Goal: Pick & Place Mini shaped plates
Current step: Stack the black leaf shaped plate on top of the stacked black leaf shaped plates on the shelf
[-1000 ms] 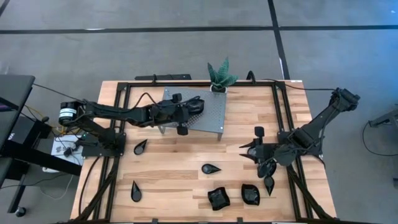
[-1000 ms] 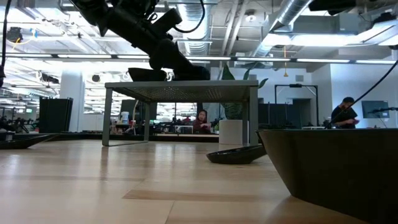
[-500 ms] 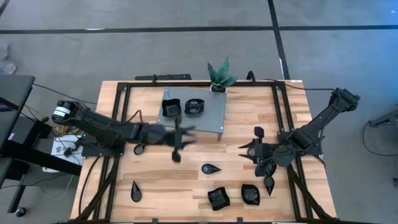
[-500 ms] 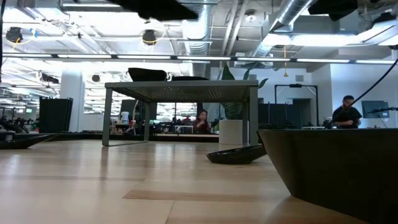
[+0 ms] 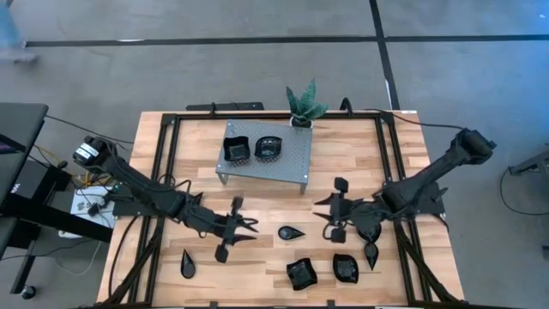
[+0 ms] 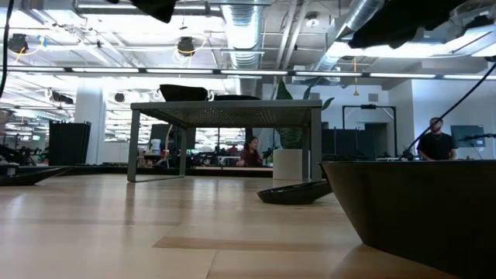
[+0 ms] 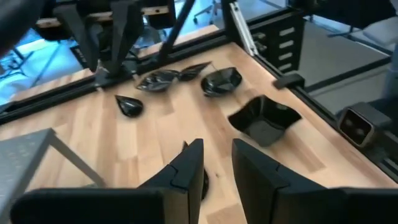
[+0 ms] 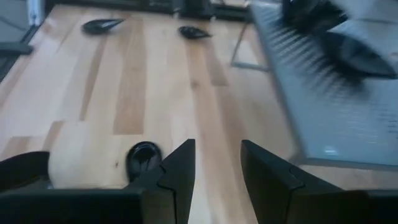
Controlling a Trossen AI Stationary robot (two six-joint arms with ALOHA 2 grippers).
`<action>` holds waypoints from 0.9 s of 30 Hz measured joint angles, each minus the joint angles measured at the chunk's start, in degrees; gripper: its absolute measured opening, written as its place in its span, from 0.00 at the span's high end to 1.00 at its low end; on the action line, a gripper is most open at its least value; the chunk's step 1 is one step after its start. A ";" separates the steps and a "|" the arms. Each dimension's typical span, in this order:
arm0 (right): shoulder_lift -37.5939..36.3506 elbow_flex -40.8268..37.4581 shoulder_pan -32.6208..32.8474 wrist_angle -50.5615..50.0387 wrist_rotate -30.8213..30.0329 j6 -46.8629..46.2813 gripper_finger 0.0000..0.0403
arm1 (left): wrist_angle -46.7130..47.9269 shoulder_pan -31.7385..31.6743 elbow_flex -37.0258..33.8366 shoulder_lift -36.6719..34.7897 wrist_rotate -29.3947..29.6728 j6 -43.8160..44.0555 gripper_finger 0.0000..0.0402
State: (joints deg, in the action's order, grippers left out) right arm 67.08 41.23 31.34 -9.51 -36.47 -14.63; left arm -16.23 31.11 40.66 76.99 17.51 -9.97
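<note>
While two glossy black mini plates, a square plate (image 5: 235,150) and a roundish plate (image 5: 269,148), sit side by side on the perforated grey metal stand (image 5: 292,163) near the counter's far edge, the rest lie on the pale wooden counter (image 5: 257,206). A teardrop plate (image 5: 291,233) lies between the two arms. Toward the near edge rest a crumpled-looking square dish (image 5: 302,274) and a rounded dish (image 5: 346,268), close together; a slim leaf plate (image 5: 371,254) lies just beside the right arm, and another leaf plate (image 5: 187,263) near the left rail. A green potted plant (image 5: 303,105) stands at the stand's far corner.

The left hand (image 5: 233,232) hovers over bare wood left of the teardrop plate, its fingers (image 7: 189,167) parted by a narrow gap and holding nothing. The right hand (image 5: 334,215) hangs over open wood in front of the stand, its fingers (image 8: 180,163) likewise parted and empty. Black frame rails (image 5: 163,172) border both sides of the counter.
</note>
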 joint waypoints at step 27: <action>9.14 5.55 4.29 0.32 19.26 -29.25 0.70 | -1.46 -0.85 -1.92 0.02 0.05 0.03 0.79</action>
State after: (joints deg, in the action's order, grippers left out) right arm 76.22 46.78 35.63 -9.19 -17.22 -43.88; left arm -17.69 30.26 38.74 77.01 17.56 -9.93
